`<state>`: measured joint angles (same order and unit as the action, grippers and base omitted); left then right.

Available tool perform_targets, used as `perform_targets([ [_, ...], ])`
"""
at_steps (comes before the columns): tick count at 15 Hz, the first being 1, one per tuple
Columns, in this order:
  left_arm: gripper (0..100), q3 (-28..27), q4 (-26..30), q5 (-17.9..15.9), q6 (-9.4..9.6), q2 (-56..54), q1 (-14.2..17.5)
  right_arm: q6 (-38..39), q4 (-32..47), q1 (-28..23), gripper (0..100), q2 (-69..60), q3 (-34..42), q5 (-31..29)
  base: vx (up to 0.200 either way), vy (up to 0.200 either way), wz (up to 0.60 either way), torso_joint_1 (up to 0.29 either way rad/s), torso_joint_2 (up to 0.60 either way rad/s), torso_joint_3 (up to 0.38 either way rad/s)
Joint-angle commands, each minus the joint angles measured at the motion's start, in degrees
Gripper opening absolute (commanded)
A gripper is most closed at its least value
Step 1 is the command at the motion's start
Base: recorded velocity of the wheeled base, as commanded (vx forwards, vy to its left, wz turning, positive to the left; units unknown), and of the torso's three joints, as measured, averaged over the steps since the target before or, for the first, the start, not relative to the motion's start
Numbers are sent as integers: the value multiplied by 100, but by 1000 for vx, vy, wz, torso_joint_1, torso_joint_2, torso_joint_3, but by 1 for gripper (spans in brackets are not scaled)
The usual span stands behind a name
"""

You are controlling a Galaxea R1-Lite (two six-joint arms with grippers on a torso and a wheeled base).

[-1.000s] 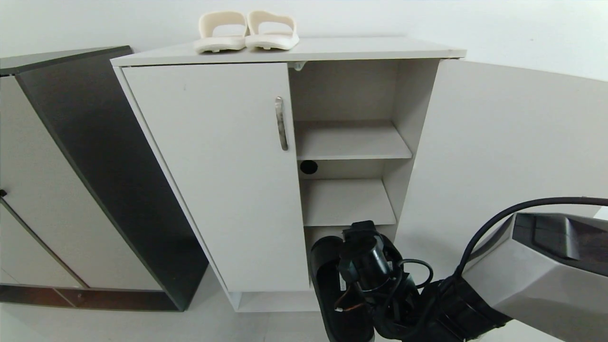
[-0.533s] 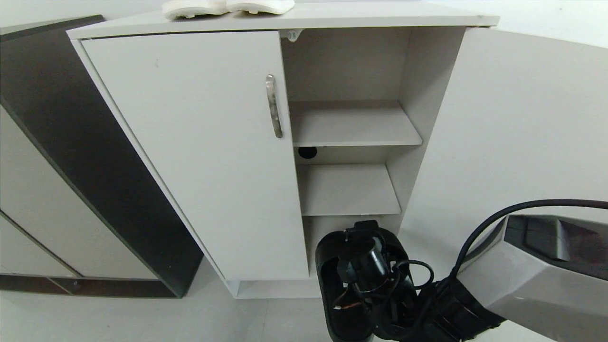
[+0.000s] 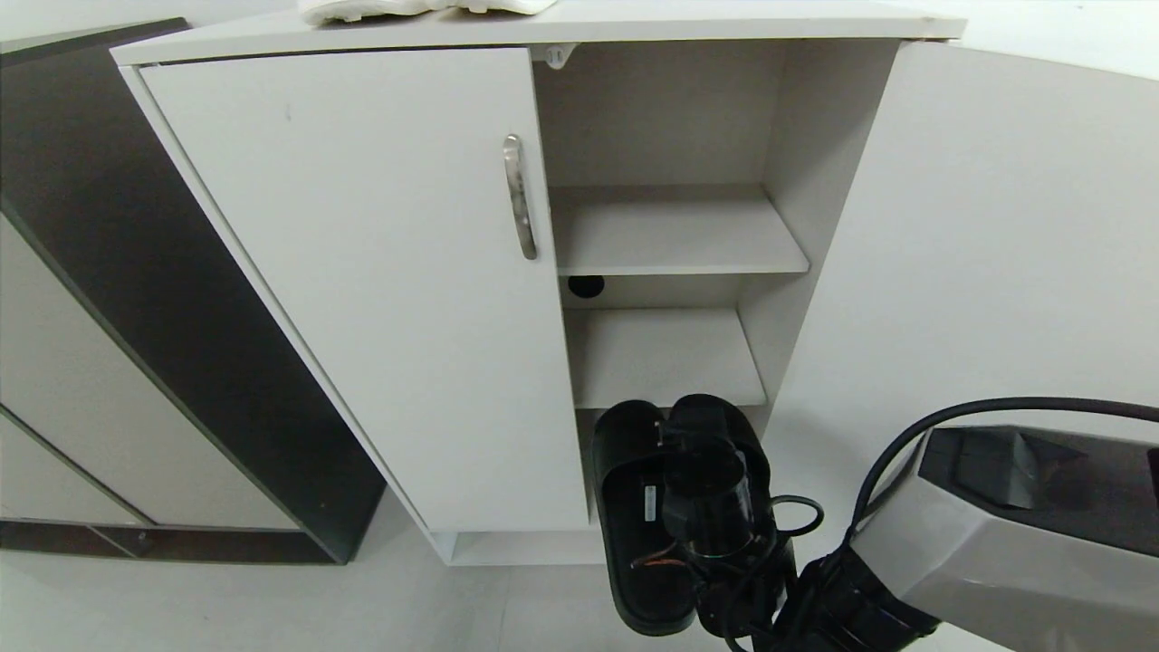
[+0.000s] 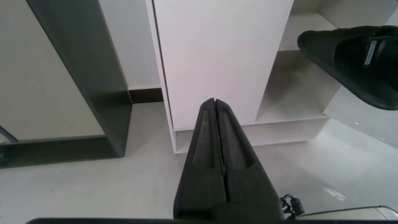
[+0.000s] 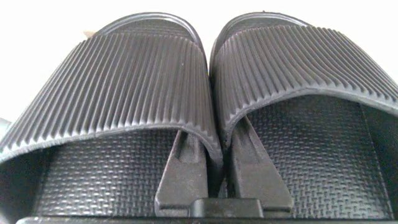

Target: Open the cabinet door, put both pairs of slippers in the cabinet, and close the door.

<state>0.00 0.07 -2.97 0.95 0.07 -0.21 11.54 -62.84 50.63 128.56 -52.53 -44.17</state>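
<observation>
The cabinet [image 3: 779,136] stands with its right door [image 3: 996,235] swung open. The black slippers [image 3: 620,543] hang at the lowest compartment's mouth, inner edges pinched together by the right tool [image 5: 214,143]; the white slippers [image 3: 398,9] lie on the cabinet top. The left tool [image 4: 214,112] is closed on nothing.
</observation>
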Motion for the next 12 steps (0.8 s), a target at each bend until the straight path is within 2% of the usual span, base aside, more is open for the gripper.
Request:
perform_targets([
  [1, 0, 0, 1, -1, 2, 1, 3, -29, -26, -62, 0, 160, 32, 5, 0, 0, 0, 0, 0, 0],
  [10, 0, 0, 1, -1, -7, 10, 3, -29, -53, -211, 0, 336, -73, -119, 0, 0, 0, 0, 0, 0],
  [12, 0, 0, 1, -1, -7, 10, 3, -38, -53, -211, 0, 336, -82, -119, 200, 0, 0, 5, 5, 0],
])
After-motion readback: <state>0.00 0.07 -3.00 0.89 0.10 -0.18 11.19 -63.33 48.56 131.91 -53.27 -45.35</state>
